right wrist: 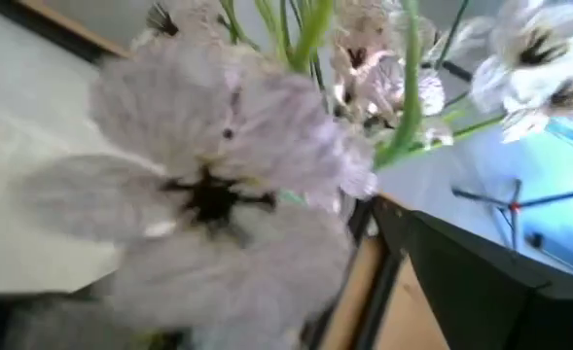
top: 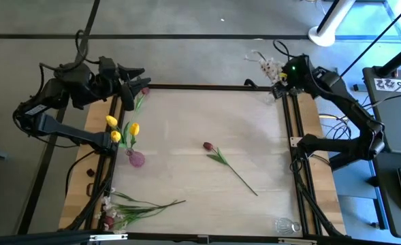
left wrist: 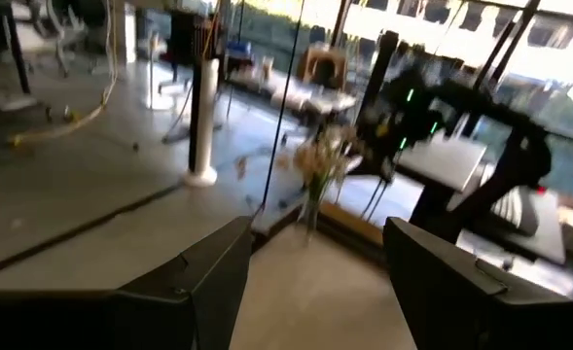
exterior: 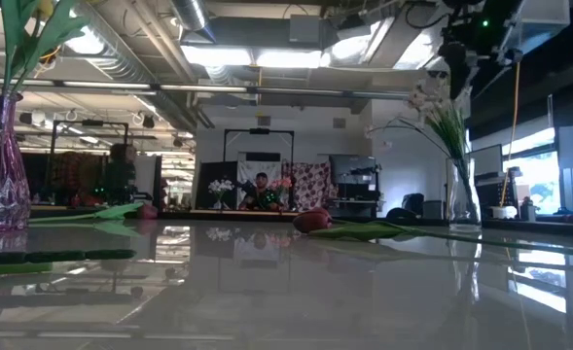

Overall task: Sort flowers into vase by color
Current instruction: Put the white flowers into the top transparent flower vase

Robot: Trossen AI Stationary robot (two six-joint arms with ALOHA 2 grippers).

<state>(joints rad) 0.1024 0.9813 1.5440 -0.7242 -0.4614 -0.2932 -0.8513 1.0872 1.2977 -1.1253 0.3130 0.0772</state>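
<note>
While the left gripper [top: 140, 80] hovers over the table's far left corner, at roughly 10 o'clock from the table centre, its fingers [left wrist: 198, 282] stand apart with nothing between them. The right gripper [top: 276, 87] sits at the far right corner, at about 2 o'clock, directly beside the white-pink blossom spray [top: 266, 66]; its fingers are apart, and blossoms [right wrist: 218, 185] fill the right wrist view. That spray stands in a clear vase [exterior: 460, 192].

The purple vase [top: 136, 158] stands near the left edge, at 9 o'clock, and holds the yellow tulips [top: 122, 129]. One dark red tulip [top: 208, 146] lies flat near the table centre, its stem running toward 5 o'clock. A further bundle of flowers [top: 135, 207] lies at the near left corner, at 7 o'clock. A second clear vase [top: 286, 225] rests at the near right corner, at 5 o'clock.
</note>
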